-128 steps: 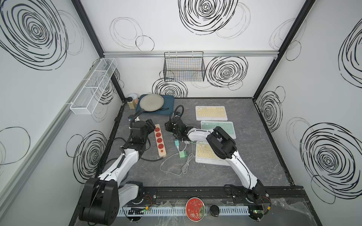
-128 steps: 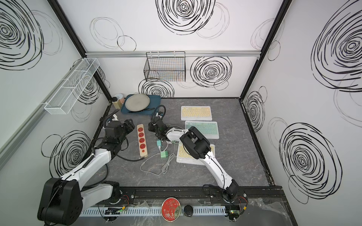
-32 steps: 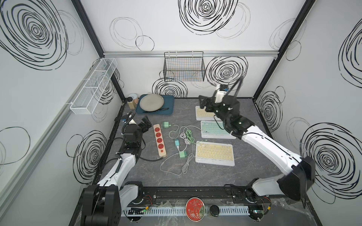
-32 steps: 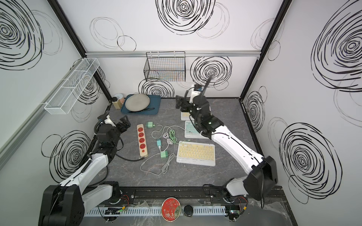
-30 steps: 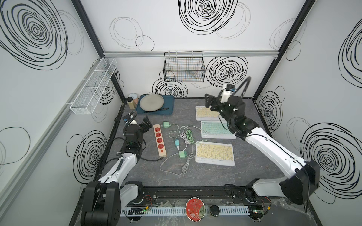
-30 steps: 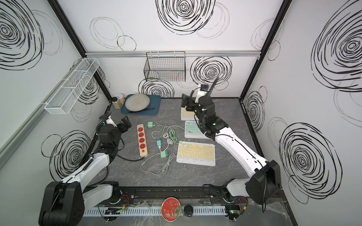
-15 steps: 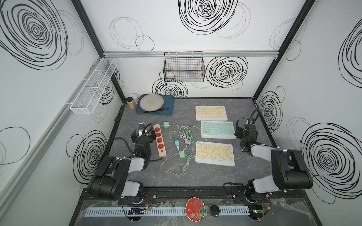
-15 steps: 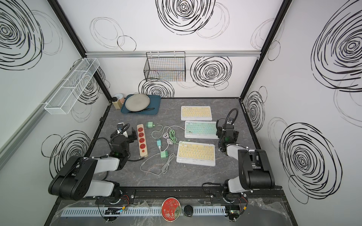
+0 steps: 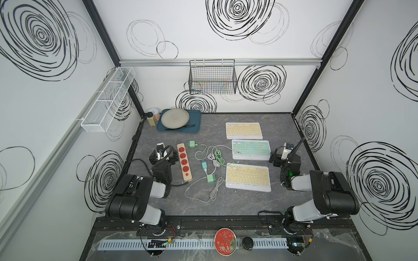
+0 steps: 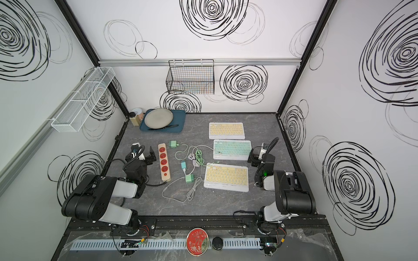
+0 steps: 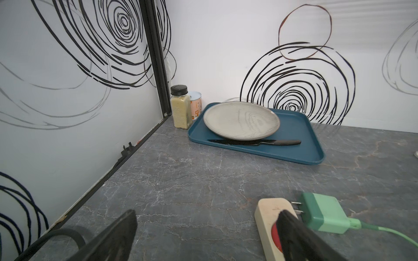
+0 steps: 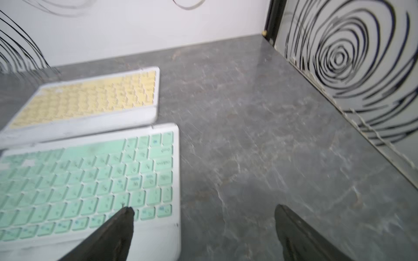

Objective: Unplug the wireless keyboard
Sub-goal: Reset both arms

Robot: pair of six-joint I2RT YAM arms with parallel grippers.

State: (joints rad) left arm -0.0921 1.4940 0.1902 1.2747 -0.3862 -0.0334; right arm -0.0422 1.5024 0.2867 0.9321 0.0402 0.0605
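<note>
Left of the strip (image 9: 184, 162), the left gripper (image 9: 163, 158) sat wide open, empty. The strip's sockets were bare and a charger (image 9: 192, 144) lay just right of its far end, so we judged the unplugging done. Well right of the strip lay the green keyboard (image 9: 251, 153). Farthest right, the right gripper (image 9: 276, 156) gaped empty. Seconds earlier that arm had stretched over to the strip. Both arms had since folded home.

Left arm (image 9: 156, 189), right arm (image 9: 300, 183): blk joint housings, lt-grey link covers. White cam module (image 9: 160, 151) per wrist, w/ blk cable (image 11: 67, 231). Green LED (image 9: 290, 174) lit on right arm. Left gripper (image 11: 208, 213) fingers (image 11: 117, 235) matte blk, tapered. Red/blk wires (image 9: 168, 230) at bases.
</note>
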